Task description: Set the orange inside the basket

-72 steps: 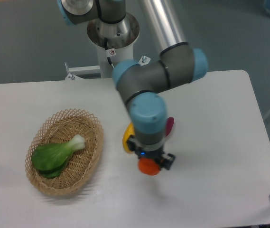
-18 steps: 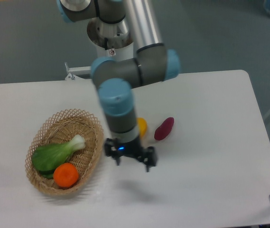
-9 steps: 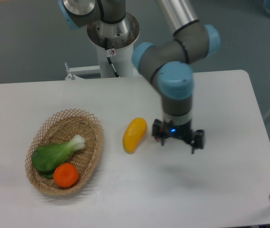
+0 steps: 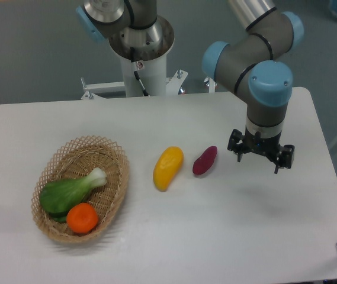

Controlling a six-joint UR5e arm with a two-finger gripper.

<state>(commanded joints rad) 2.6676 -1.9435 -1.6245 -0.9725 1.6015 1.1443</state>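
On the white counter your orange already sits inside the basket, so just park the empty, open tool.

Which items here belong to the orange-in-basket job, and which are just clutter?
Job: orange, lying in the basket; gripper, open and holding nothing.

Clutter: green vegetable in the basket; yellow fruit and purple item on the table.

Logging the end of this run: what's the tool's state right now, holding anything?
Tool: open and empty, above the table to the right of the purple vegetable. The orange lies in the basket.
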